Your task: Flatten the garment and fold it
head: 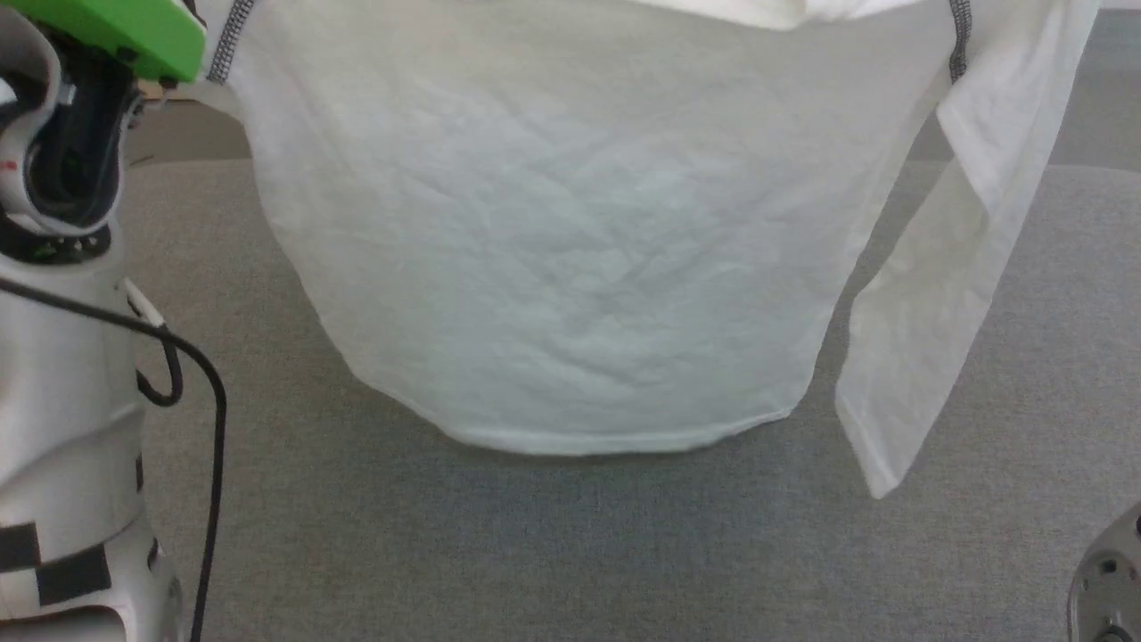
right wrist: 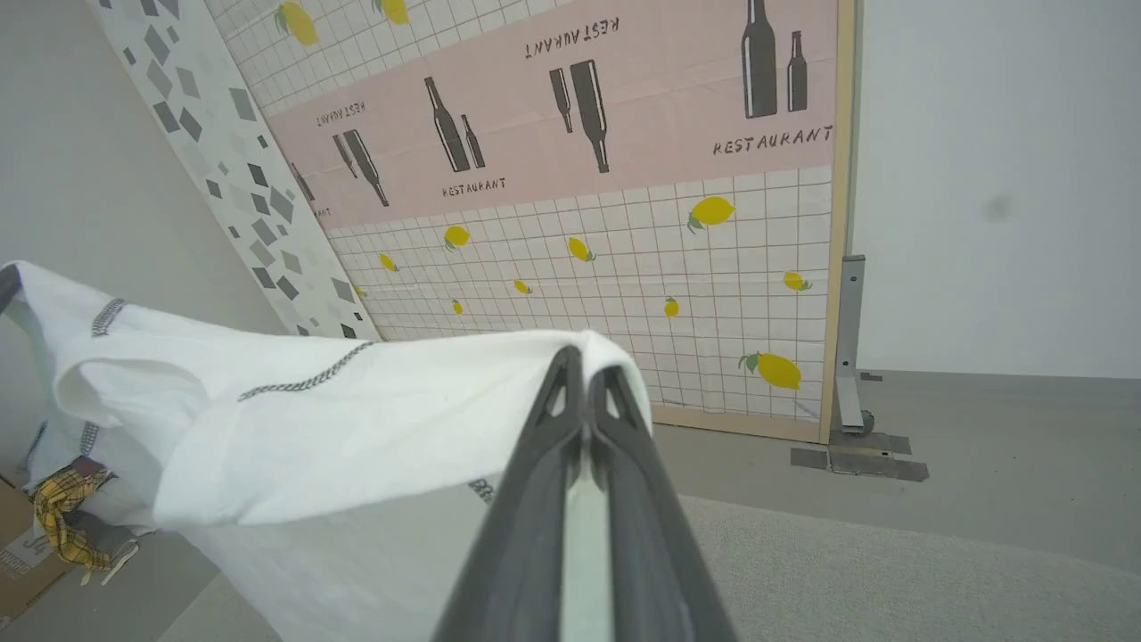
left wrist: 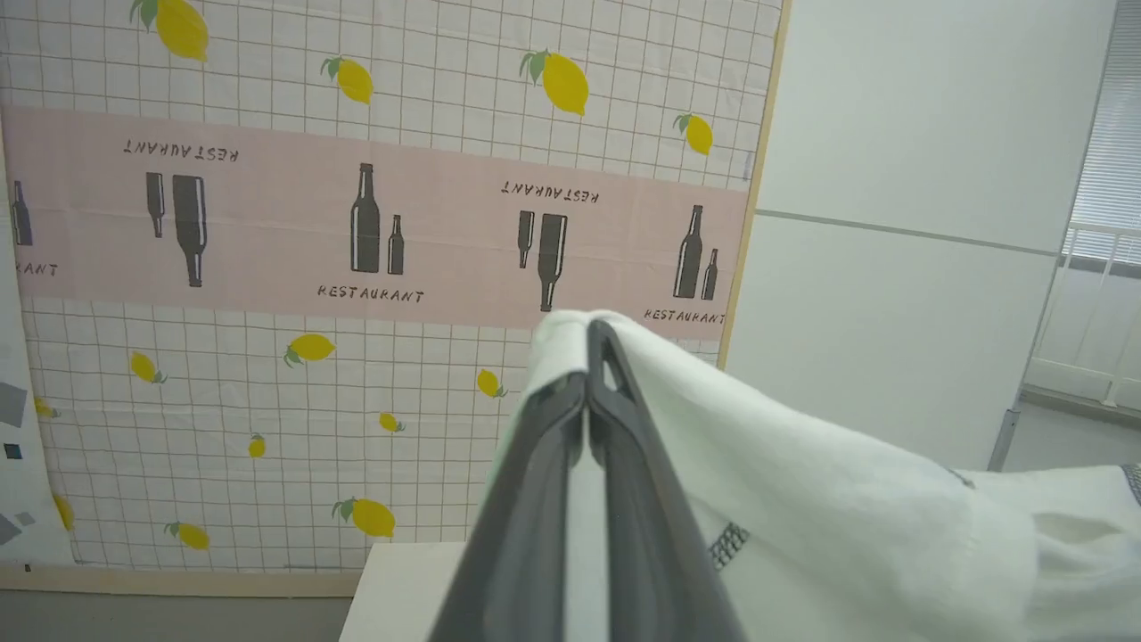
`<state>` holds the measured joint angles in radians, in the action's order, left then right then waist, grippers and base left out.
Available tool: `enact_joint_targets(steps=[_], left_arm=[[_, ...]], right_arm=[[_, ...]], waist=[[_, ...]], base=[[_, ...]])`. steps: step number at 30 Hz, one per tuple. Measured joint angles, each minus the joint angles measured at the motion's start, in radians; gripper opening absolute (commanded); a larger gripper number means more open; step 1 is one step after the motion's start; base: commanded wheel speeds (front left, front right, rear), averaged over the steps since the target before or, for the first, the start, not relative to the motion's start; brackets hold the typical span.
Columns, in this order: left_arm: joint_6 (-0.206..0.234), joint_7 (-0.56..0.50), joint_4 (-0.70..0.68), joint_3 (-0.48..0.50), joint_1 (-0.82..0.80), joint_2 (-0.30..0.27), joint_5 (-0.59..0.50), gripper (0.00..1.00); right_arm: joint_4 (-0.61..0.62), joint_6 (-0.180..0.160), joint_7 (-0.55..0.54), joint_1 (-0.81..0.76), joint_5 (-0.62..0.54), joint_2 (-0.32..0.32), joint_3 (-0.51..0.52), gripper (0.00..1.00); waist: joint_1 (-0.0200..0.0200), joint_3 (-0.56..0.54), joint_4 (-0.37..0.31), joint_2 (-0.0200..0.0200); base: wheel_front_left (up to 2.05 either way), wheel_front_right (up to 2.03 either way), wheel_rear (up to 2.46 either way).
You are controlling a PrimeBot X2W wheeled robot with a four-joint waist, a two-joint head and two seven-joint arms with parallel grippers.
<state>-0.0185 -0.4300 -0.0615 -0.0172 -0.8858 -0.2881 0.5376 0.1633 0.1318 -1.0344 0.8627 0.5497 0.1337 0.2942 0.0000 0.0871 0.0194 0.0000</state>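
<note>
The garment (head: 570, 267), a thin white shirt with dark zigzag stitching at the shoulder seams, hangs spread in the air above the grey table (head: 570, 553). Its hem curves just over the tabletop, and one sleeve (head: 936, 312) dangles at the right. In the left wrist view my left gripper (left wrist: 588, 334) is shut on a fold of the garment (left wrist: 802, 481) near one shoulder. In the right wrist view my right gripper (right wrist: 584, 361) is shut on the garment (right wrist: 357, 428) at the other shoulder. My pale left forearm (head: 62, 357) with a black cable stands at the head view's left edge.
A patterned screen with lemons and bottles (left wrist: 357, 267) stands behind the table, on a metal foot (right wrist: 851, 357). A white box edge (left wrist: 392, 588) shows below it. A yellow plaid cloth (right wrist: 62, 517) lies by cardboard at the left.
</note>
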Motion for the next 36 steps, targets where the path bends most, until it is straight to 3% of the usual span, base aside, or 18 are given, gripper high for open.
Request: enact_joint_targets(steps=[6, 13, 20, 24, 30, 36], left_arm=[[-0.012, -0.053, 0.123, -0.022, -0.134, -0.04, -0.017, 0.0], [-0.016, -0.062, 0.257, -0.049, -0.324, -0.102, -0.095, 0.0], [0.006, 0.007, 0.356, -0.074, -0.525, -0.134, -0.192, 0.0], [0.055, 0.091, 0.379, -0.053, -0.609, -0.121, -0.206, 0.0], [0.099, 0.183, 0.377, -0.043, -0.629, -0.098, -0.212, 0.0], [0.107, 0.206, 0.344, -0.043, -0.527, -0.091, -0.212, 0.0]], right_arm=[[-0.067, 0.0, -0.044, 0.124, -0.049, -0.013, -0.001, 0.0], [-0.162, 0.0, -0.023, 0.318, -0.129, -0.026, -0.018, 0.0], [-0.301, 0.0, 0.091, 0.56, -0.252, -0.059, -0.035, 0.0], [-0.375, 0.0, 0.191, 0.676, -0.307, -0.074, -0.036, 0.0], [-0.484, 0.0, 0.291, 0.744, -0.366, -0.083, -0.031, 0.0], [-0.53, 0.0, 0.31, 0.705, -0.351, -0.083, -0.066, 0.0]], waist=[[0.0, 0.055, -0.001, 0.0], [0.0, 0.175, -0.009, 0.0], [0.0002, 0.321, -0.026, 0.0], [0.0002, 0.403, -0.034, 0.0], [0.0003, 0.498, -0.04, 0.0], [0.0002, 0.548, -0.033, 0.0]], base=[[0.0, 0.0, 0.0], [0.0, 0.0, 0.0], [0.0, 0.0, 0.0], [0.0, 0.0, 0.0], [0.0, 0.0, 0.0], [0.0, 0.0, 0.0]])
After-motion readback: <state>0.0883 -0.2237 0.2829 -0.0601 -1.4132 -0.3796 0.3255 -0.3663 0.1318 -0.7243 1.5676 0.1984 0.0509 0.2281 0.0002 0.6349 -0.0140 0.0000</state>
